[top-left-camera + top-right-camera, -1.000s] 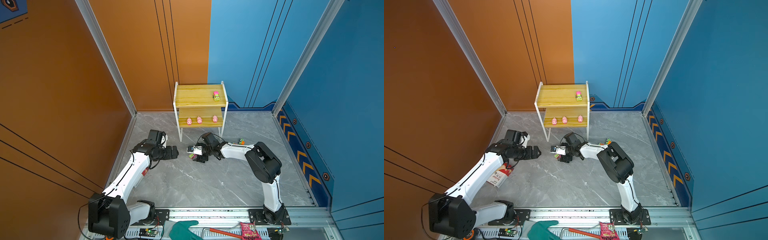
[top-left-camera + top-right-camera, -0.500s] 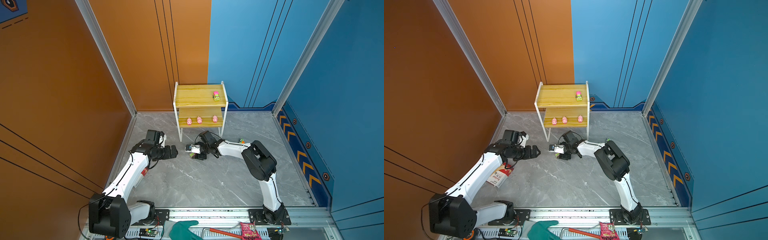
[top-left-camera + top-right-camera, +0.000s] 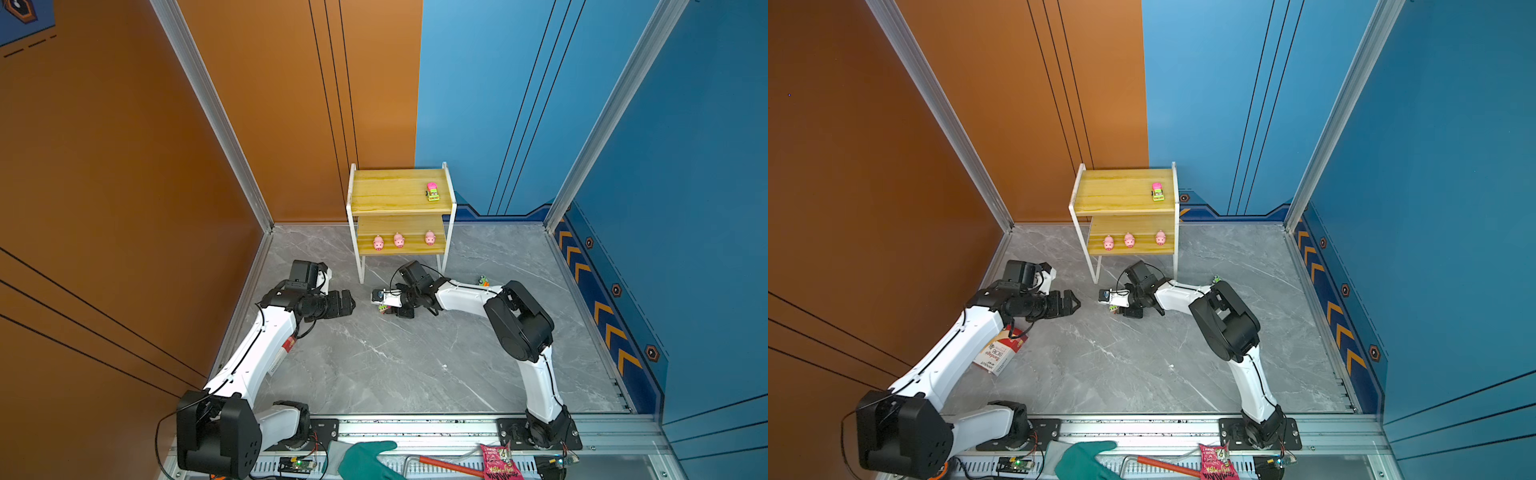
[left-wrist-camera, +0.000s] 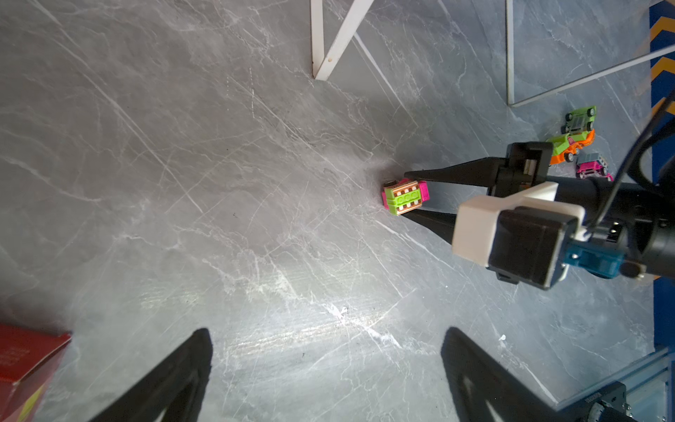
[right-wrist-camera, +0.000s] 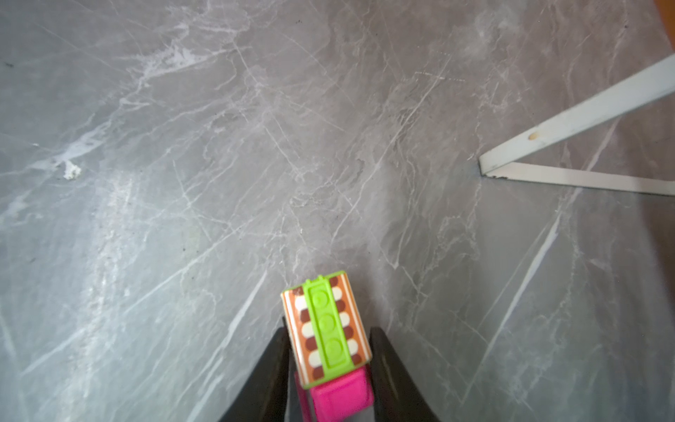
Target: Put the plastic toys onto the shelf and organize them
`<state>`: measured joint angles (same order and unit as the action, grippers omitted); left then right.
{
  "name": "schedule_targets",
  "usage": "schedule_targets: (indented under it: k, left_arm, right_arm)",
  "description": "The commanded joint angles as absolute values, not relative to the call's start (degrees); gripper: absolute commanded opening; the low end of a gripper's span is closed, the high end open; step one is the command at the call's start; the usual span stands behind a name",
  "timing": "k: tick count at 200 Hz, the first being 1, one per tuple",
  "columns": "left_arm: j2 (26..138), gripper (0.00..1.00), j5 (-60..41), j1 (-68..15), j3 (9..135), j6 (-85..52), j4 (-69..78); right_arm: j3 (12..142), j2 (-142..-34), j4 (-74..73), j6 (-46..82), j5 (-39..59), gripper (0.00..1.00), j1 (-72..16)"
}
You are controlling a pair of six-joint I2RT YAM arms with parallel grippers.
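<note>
Left wrist view: right end effector (image 4: 412,194) clamps green-pink truck (image 4: 403,198) near shelf leg (image 4: 317,44); left end effector (image 4: 325,330) gapes.

Shelf (image 3: 390,193): 2 wood-grain boards, white frame, upright at rear of tabletop (image 3: 399,365). Top board: pink-green truck (image 3: 432,192) near rt edge. Lower board: 3 pink pigs (image 3: 399,240) in a row, snouts to front. Green-pink truck (image 5: 327,321) on tabletop, pinched btwn right hand (image 4: 404,194) fingers. 3 more trucks (image 4: 579,120) clustered near shelf's rt legs.
</note>
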<state>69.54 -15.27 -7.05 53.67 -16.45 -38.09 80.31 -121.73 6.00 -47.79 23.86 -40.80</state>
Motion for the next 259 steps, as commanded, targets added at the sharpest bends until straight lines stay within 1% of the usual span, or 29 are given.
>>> schedule_targets:
  k: [1, 51, 63, 68, 108, 140, 201, 229, 259]
  left_arm:
    - [68.5, 0.99, -16.4, -6.4, 53.1, -16.2, -37.9]
    - [67.8, 0.99, -16.4, -6.2, 53.0, -16.3, -37.8]
    - [67.7, 0.99, -16.5, -6.2, 53.0, -16.3, -37.8]
    - [67.6, 0.98, -16.5, -6.1, 52.9, -16.4, -37.8]
    - [67.0, 0.98, -16.6, -6.1, 53.0, -16.6, -37.8]
    - [66.1, 0.98, -16.7, -6.1, 52.7, -16.8, -37.7]
    - [64.8, 0.98, -17.9, -6.1, 52.5, -17.2, -37.2]
    - [64.1, 0.98, -18.4, -6.0, 52.4, -17.4, -37.1]
    - [63.5, 0.98, -18.4, -6.0, 52.0, -17.7, -37.0]
  right_arm:
    - [80.1, -121.4, 8.1, -46.6, 23.8, 0.33, -41.3]
    - [78.3, -119.3, 7.8, -42.5, 24.0, 0.28, -41.7]
    - [76.9, -119.2, 6.5, -40.6, 24.0, 0.28, -41.7]
    - [76.1, -117.2, 5.5, -39.8, 24.0, 0.28, -41.8]
    - [70.3, -113.4, -0.1, -31.1, 21.6, 0.28, -42.8]
    - [64.8, -108.7, -6.0, -19.3, 13.8, 0.29, -44.8]
    - [61.0, -105.5, -6.1, 6.0, -10.6, 0.30, -51.7]
    - [61.2, -105.5, -4.5, 18.1, -16.8, 0.29, -53.4]
    - [62.1, -106.4, -3.2, 25.2, -22.1, 0.29, -55.4]
